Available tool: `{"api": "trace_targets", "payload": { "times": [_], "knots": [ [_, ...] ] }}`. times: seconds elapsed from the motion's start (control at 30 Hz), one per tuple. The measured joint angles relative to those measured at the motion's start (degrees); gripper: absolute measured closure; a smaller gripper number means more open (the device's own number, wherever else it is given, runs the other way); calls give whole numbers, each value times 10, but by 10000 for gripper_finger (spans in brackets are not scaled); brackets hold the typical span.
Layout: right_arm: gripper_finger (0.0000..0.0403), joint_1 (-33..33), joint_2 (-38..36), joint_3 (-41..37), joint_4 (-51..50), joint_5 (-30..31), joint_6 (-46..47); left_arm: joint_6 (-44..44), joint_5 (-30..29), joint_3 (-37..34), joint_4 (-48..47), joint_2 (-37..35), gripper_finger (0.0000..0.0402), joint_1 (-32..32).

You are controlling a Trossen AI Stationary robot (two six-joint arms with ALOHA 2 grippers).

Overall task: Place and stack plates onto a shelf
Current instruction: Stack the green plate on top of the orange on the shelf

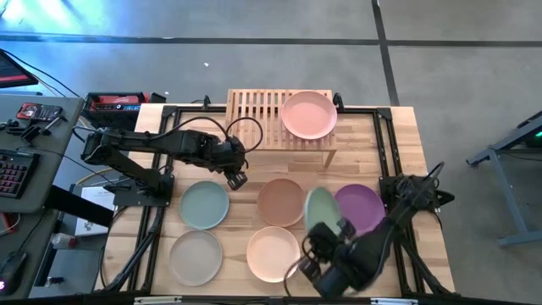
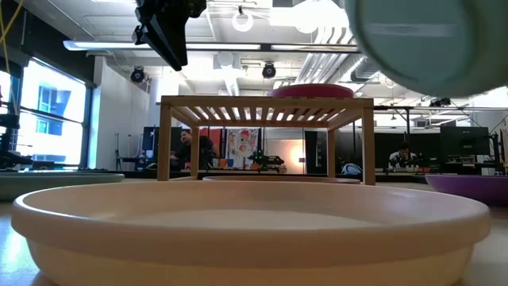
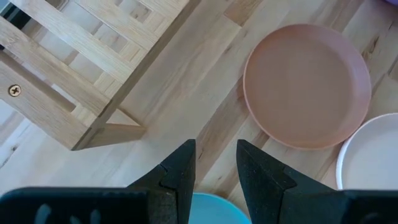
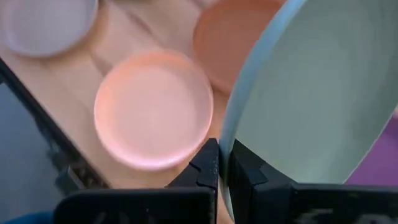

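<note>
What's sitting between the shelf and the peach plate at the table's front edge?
In the high view, the brown plate lies between the shelf and the peach plate. The rest of that stretch is bare tabletop.

Purple plate (image 1: 362, 207) partly hidden under lifted sage plate (image 1: 321, 209) (edges cropped in wrist view)

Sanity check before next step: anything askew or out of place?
Only the sage plate: tilted on edge, clamped at its rim in the right pincer above the table. The pink plate lies flat on the shelf. Nothing spilled.
</note>
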Motion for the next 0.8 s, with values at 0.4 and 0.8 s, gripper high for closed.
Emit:
{"api": "trace_targets", "payload": {
  "times": [0.4, 0.8],
  "knots": [
    [403, -140, -88, 0, 0, 70, -262, 20, 0, 0, 0, 0, 296, 0],
    [403, -324, -122, 0, 0, 67, -550, 20, 0, 0, 0, 0, 296, 0]
  ]
}}
